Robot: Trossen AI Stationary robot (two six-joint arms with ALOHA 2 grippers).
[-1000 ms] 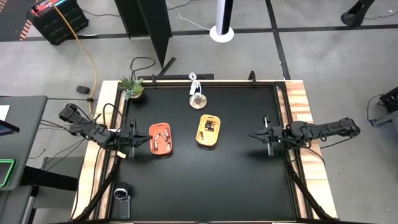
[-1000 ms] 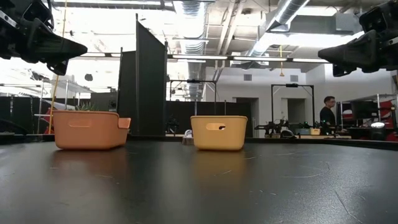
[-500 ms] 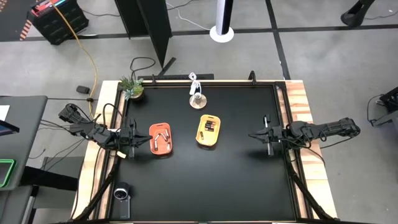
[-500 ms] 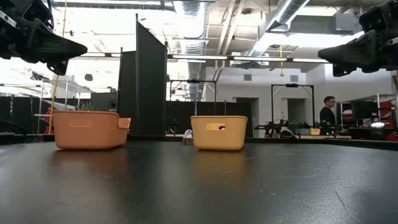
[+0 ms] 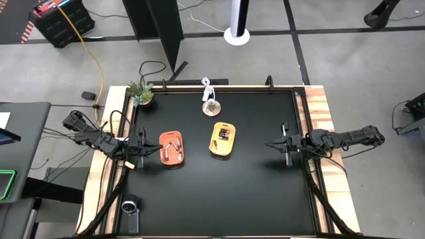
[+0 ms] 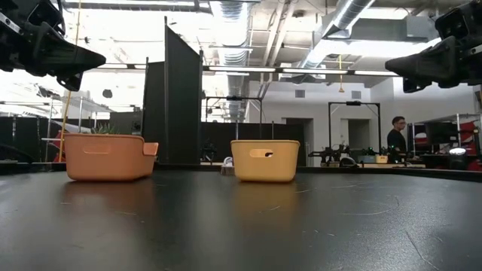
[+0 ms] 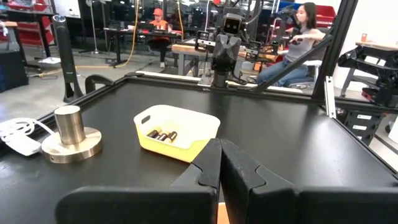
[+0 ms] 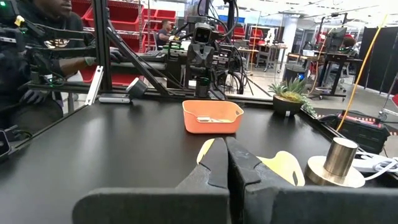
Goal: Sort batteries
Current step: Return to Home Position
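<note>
- Your left pincer [image 5: 150,147] hangs above the counter [image 5: 219,199] at its left edge, just beside the orange tray [image 5: 163,157]. It points toward the middle.
- In the left wrist view its two dark fingers [image 7: 208,167] are pressed together with nothing between them.
- Your right pincer [image 5: 271,143] hangs at the counter's right edge, well apart from both trays, and points back at the left one.
- Its fingers [image 8: 214,163] are pressed together too, and they carry nothing.
- From counter height you see both pincers raised well above the surface, the left [image 6: 98,58] at one upper corner and the right [image 6: 392,66] at the other.
- The whitish batteries [image 5: 172,147] lie in the orange tray. The right wrist view shows a pale cell [image 8: 208,119] on that tray's floor.
- The dark batteries [image 5: 224,135] lie in the yellow tray [image 5: 221,151], which stands near the counter's middle, to the right of the orange one. The left wrist view shows them side by side [image 7: 161,135] inside it.
- You will find no cell loose on the counter in any view.
- A metal cylinder on a round base [image 5: 211,106] stands beyond the yellow tray, toward the far edge.
- A small potted plant [image 5: 140,93] sits at the far left corner.
- A person [image 6: 397,139] stands in the room behind the counter, away from the arms.
</note>
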